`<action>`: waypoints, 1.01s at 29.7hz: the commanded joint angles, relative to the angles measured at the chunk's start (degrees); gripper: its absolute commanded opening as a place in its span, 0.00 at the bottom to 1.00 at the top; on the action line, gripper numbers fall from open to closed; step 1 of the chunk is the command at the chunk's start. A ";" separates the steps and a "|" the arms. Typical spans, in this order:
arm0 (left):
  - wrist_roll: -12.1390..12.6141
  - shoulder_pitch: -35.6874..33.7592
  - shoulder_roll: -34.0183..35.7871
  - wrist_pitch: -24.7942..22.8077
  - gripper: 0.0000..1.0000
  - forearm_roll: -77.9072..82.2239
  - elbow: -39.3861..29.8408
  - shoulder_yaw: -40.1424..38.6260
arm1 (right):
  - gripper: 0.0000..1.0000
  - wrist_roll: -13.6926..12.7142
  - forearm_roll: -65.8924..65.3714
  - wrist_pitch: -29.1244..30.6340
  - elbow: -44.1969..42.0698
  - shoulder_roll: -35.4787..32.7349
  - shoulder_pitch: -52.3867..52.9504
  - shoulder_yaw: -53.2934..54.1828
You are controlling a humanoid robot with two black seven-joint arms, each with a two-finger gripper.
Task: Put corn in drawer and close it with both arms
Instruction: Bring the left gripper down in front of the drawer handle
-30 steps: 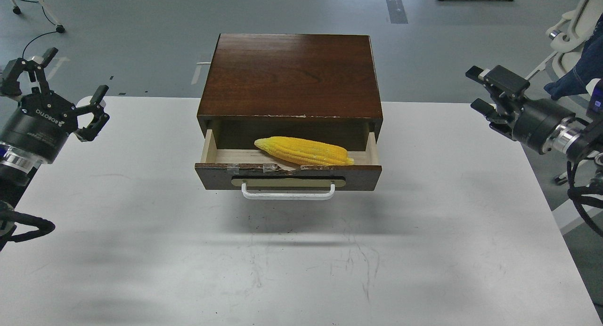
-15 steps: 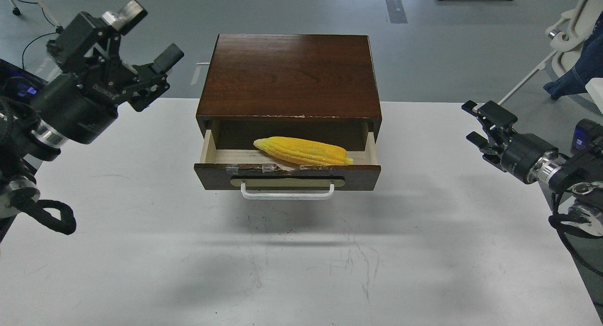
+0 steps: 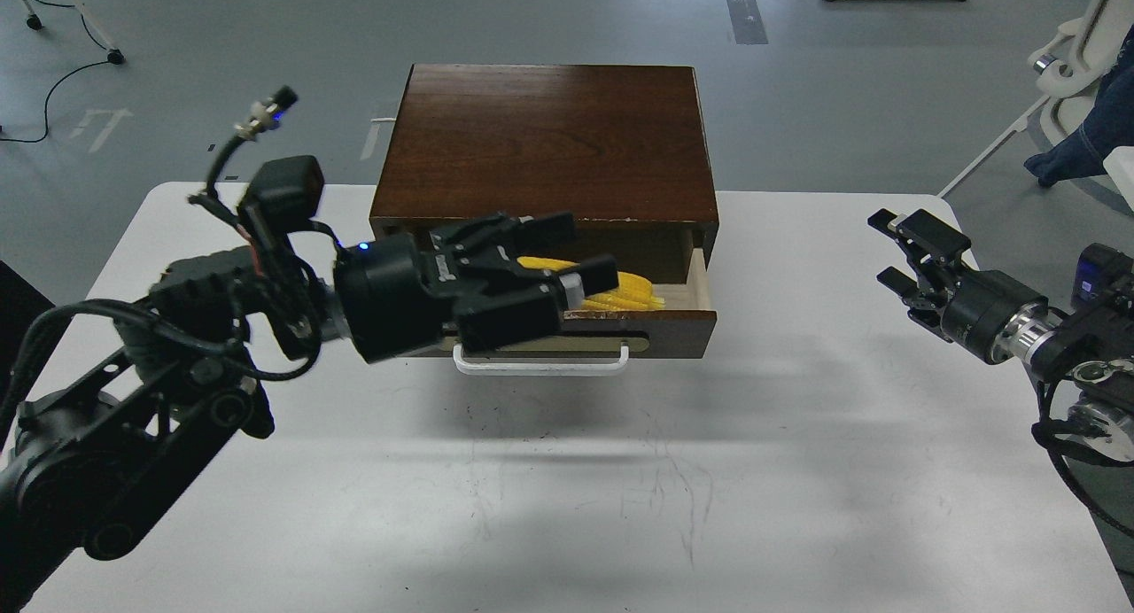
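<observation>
Yellow corn (image 3: 631,291) is lying inside the pulled-out drawer (image 3: 678,334), its pointed half hidden behind the left hand (image 3: 580,259), so the first part of the job looks done and the closing is what remains. Seen from the counter's (image 3: 797,471) centre, the cabinet (image 3: 549,139) is sitting at twelve o'clock, with the drawer front and its white handle (image 3: 540,365) facing six.

Trouble could come from that left hand: it is hanging over the open drawer with its fingers (image 3: 592,273) spread apart, pinching nothing, one above and one lower, overlapping the cob in this view. Whether a fingertip is touching the corn or the drawer's chipped top edge I cannot tell, since the hand is covering that spot. If the drawer is pushed while the fingers are reaching into it, they may get trapped against the cabinet's upper lip, or nudge the corn up so it jams the drawer. A push from one side alone could also skew the drawer or slide the whole cabinet toward twelve, as nothing seems to be bracing it.

Out at three o'clock, the right hand (image 3: 897,252) is hovering near the counter's edge, well apart from the cabinet, its fingers parted and carrying nothing.
</observation>
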 commanded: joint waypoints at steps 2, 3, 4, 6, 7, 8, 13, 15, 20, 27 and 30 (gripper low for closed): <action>0.01 0.63 -0.32 0.00 0.95 0.22 0.10 5.13 | 0.99 0.00 0.00 0.01 0.01 0.00 -0.35 0.00; 0.01 0.72 -0.40 0.00 0.94 0.22 0.10 5.83 | 0.99 0.00 0.00 0.01 0.01 0.00 -0.35 0.00; 0.01 1.24 -0.49 0.00 0.90 0.04 0.10 6.97 | 0.99 0.00 0.08 0.01 -0.08 0.00 -0.43 0.00; 0.01 1.86 -0.49 0.00 0.47 -0.57 0.63 7.94 | 0.99 0.00 0.00 0.01 -0.08 0.00 -0.70 0.09; 0.01 2.30 -0.49 0.00 0.26 -0.66 1.15 7.86 | 0.99 0.00 0.00 0.01 -0.08 0.00 -0.79 0.09; 0.01 2.82 -0.49 0.00 0.09 -0.84 1.85 7.86 | 0.99 0.00 0.00 0.01 0.01 0.00 -0.79 0.00; 0.01 8.09 0.03 0.76 0.00 -9.59 6.33 7.77 | 0.99 0.00 0.00 0.01 0.01 0.00 -0.96 0.00; 0.01 9.06 0.47 0.76 0.00 -13.74 6.96 7.77 | 0.99 0.00 0.08 0.01 0.01 0.00 -0.87 0.00; 0.01 9.51 1.61 0.76 0.00 -23.23 8.98 6.89 | 0.99 0.00 0.00 0.01 -0.08 0.00 -0.96 0.00; 0.01 9.33 2.14 1.37 0.00 -26.15 12.22 5.75 | 0.99 0.00 0.00 0.01 0.10 0.00 -1.05 0.00; 0.01 9.33 2.14 1.90 0.00 -26.15 13.54 5.14 | 0.99 0.00 0.00 0.01 0.10 0.00 -1.14 0.00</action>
